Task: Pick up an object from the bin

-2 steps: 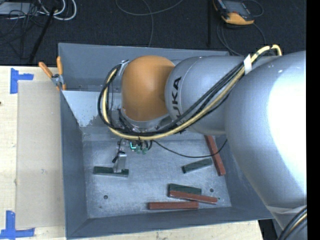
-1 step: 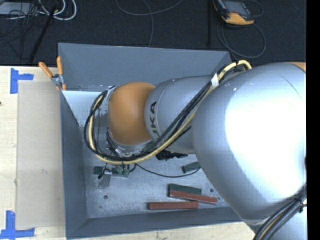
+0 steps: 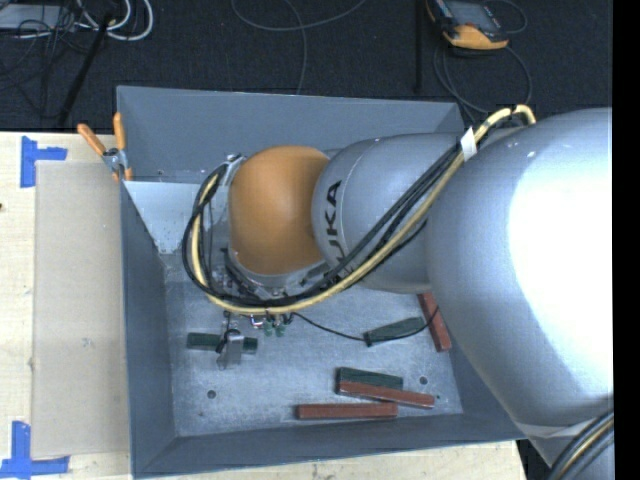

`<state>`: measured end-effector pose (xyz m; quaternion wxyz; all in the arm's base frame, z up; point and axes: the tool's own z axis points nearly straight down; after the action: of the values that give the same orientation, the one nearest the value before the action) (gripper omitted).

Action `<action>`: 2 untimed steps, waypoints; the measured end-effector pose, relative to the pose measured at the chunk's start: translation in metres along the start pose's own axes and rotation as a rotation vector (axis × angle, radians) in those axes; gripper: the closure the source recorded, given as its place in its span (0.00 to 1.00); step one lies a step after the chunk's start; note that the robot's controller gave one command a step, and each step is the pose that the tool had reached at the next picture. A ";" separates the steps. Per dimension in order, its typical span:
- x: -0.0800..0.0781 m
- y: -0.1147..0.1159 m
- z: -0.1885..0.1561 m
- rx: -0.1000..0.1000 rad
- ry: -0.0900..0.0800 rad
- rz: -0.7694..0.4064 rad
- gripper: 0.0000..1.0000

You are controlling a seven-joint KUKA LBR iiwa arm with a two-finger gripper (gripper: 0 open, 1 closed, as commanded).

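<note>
Grey bin (image 3: 300, 373) holds a dark-green bar (image 3: 203, 341) lying left-right beneath gripper (image 3: 233, 347).

The arm (image 3: 400, 218), with its orange cover (image 3: 275, 208) and cables (image 3: 330, 283), blocks the far and right parts of the bin (image 3: 145, 368). The floor is open at the near left and in the middle.

- **Near wall:** the nearest reddish-brown stick (image 3: 345, 410), a second reddish-brown stick (image 3: 395, 397) and a dark green bar (image 3: 368, 378) lie close together.
- **Right:** a dark green strip (image 3: 393, 331) and a third reddish-brown stick (image 3: 435, 323).
- **Left:** a small dark green piece (image 3: 208, 341).
</note>
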<state>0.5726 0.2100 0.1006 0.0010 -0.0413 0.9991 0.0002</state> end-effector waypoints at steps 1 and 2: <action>0.006 0.005 0.001 0.000 0.003 0.066 0.00; 0.011 0.000 0.032 0.002 0.005 -0.046 0.00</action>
<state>0.5622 0.2095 0.0683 -0.0017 -0.0642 0.9979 -0.0007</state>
